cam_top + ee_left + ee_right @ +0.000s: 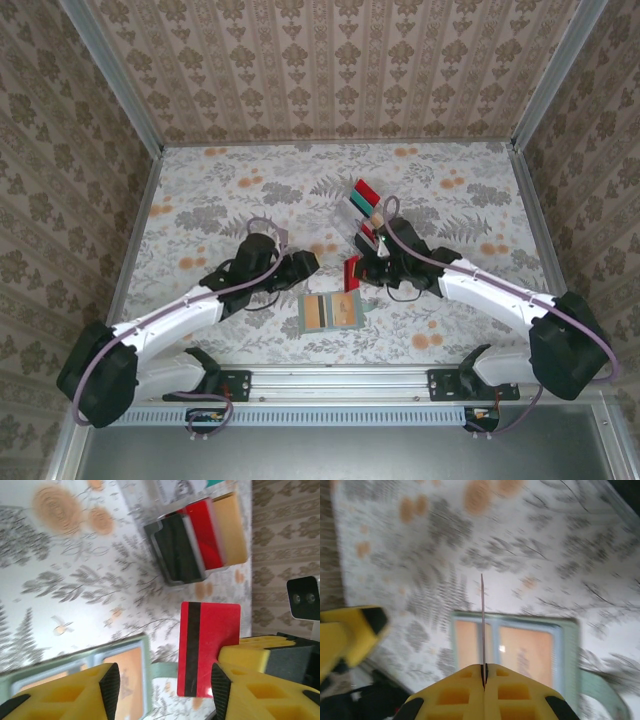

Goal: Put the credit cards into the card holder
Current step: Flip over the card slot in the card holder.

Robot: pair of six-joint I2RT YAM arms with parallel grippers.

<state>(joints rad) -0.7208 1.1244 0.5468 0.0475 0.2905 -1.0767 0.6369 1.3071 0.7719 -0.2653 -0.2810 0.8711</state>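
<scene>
**Nearest.** Small flat grey-green bifold card holder (332, 312), lying open on the floral-patterned desk (220, 190) between the two arms. Long axis 9-to-3. Two orange-faced pockets side by side.

**Next out, right side.** Right tool (362, 268), at 1 o'clock from the card holder, just past its far edge. Pads pinched on a thin red rectangular plastic card with a black stripe (207, 647).
- Red card on edge, clear of the desk.
- From the right wrist, seen as a thin line (482, 620) running to 12 o'clock from the tool (484, 672).
- Hangs just past the card holder's far edge, in line with the right pocket.

**Next out, left side.** Left tool (164, 680), at 11 o'clock from the card holder, spread wide, nothing held. Red card at 1 o'clock from it, near its right finger.

**Judgement.** Right arm nearer and loaded. Coming move probably turns on bringing the card's lower edge in line with a pocket mouth. Direction of that mouth not discernible.

**Farthest.** Clear plastic slotted rack (362, 205), at 12 o'clock, well apart from the card holder. Black card (175, 550), second red card (207, 532) and beige card (232, 527) standing in it.
</scene>
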